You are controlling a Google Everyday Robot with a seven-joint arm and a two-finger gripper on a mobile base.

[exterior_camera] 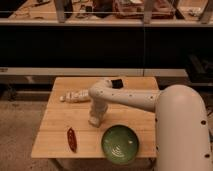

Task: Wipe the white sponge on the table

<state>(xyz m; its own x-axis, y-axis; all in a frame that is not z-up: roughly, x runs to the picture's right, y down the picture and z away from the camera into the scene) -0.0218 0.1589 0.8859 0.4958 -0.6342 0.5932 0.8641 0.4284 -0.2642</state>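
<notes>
The white sponge (94, 121) lies on the wooden table (55, 132), a little left of its middle. My white arm reaches from the right and bends down onto it. My gripper (96, 117) points down and holds the sponge between its fingers.
A green bowl (120, 144) stands at the table's front right. A red-brown packet (72, 139) lies at the front left. A pale elongated object (74, 96) lies at the back left and a small black object (117, 83) at the back edge. Dark shelving stands behind the table.
</notes>
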